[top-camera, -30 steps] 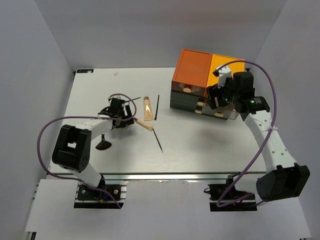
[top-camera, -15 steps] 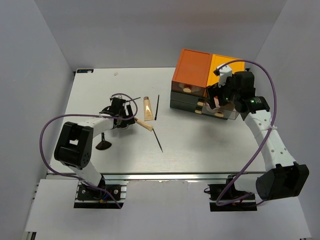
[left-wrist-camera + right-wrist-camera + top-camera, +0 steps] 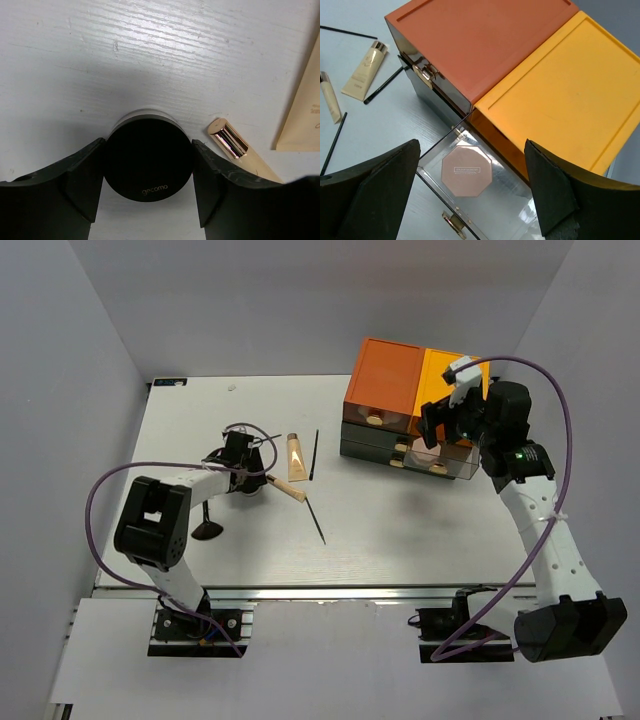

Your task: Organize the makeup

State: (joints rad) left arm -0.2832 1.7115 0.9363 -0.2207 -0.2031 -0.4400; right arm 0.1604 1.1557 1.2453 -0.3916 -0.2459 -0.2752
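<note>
My left gripper is low on the table, shut on the round black compact, one finger pressed on each side. A tan stick with a gold cap lies just right of it. The beige tube lies beyond, with thin black pencils nearby. My right gripper is open and empty above the pulled-out clear drawer. A pinkish octagonal compact lies in that drawer.
The orange-and-dark drawer box stands at the back right, its yellow-orange half under my right gripper. A dark brush-like thing lies near the left arm. Purple cables loop over both arms.
My right gripper has risen over the open drawer. My left gripper stays at the compact.
</note>
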